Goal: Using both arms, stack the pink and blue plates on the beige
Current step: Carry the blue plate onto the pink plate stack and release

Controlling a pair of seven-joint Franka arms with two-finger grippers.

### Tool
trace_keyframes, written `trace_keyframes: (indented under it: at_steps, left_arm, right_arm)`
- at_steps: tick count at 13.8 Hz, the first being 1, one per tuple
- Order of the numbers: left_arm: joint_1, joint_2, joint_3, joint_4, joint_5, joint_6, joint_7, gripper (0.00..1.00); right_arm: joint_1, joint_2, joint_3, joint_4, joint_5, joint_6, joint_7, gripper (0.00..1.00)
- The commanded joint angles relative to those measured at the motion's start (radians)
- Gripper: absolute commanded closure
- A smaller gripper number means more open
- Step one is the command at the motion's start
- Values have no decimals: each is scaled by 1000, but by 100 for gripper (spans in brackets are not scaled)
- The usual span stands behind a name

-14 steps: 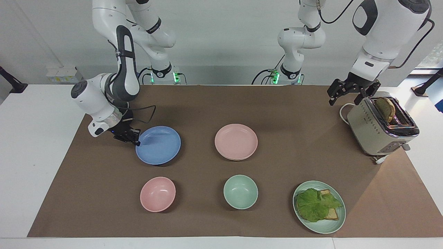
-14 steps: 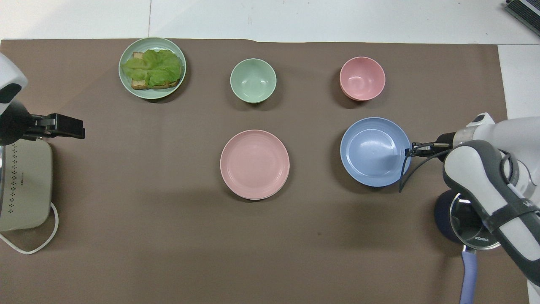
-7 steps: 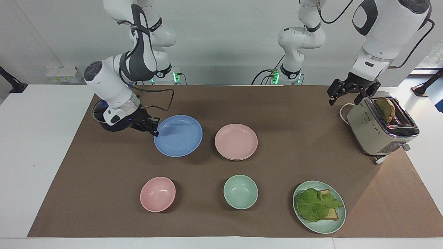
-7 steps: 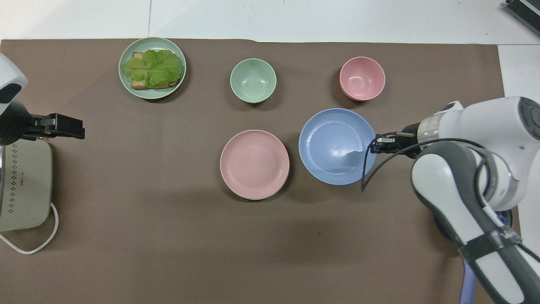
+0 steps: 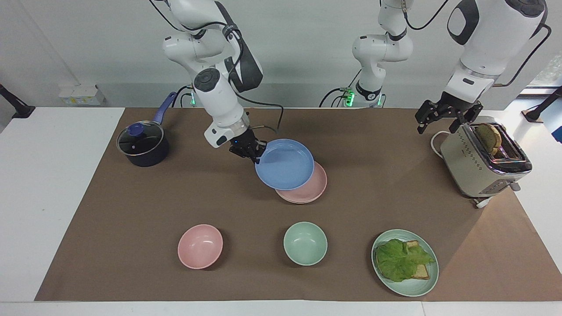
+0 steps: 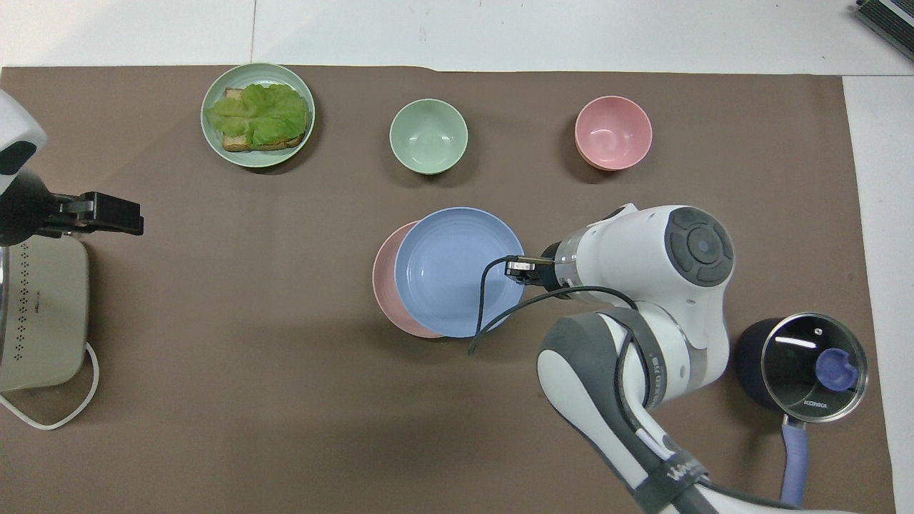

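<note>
My right gripper (image 5: 252, 153) (image 6: 515, 268) is shut on the rim of the blue plate (image 5: 285, 164) (image 6: 450, 271). It holds the plate slightly tilted in the air over the pink plate (image 5: 307, 191) (image 6: 382, 285). The blue plate covers most of the pink one and sits a little off toward the right arm's end. The pink plate lies on the brown mat near the table's middle. The beige plate is hidden. My left gripper (image 5: 439, 125) (image 6: 136, 223) waits open and empty in the air beside the toaster.
A toaster (image 5: 483, 162) (image 6: 36, 314) with toast stands at the left arm's end. A lidded dark pot (image 5: 142, 145) (image 6: 800, 364) stands at the right arm's end. Farther out are a pink bowl (image 5: 199, 245) (image 6: 613, 132), a green bowl (image 5: 305, 242) (image 6: 428, 135) and a green sandwich plate (image 5: 408, 292) (image 6: 257, 69).
My right arm has lifted the blue plate off the mat and carried it toward the table's middle, over the pink plate. The pot has come into sight. The left arm has not moved.
</note>
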Motion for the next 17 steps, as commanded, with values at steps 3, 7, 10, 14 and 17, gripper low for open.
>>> trace_keyframes:
  at_steps: [3, 7, 10, 14, 17]
  left_arm:
    - [9, -1, -5, 10, 14, -20, 10, 0]
    - [9, -1, -5, 10, 14, -20, 10, 0]
    - [9, -1, -5, 10, 14, -20, 10, 0]
    - [9, -1, -5, 10, 14, -20, 10, 0]
    - [9, -1, -5, 10, 14, -20, 10, 0]
  right_arm:
    - [36, 81, -3, -7, -31, 141, 2, 100]
    - [70, 136, -3, -9, -31, 227, 2, 100]
    - [86, 132, -3, -21, -31, 228, 3, 100]
    - [89, 130, -3, -27, -31, 227, 5, 82]
    - [88, 135, -3, -6, -32, 227, 0, 0]
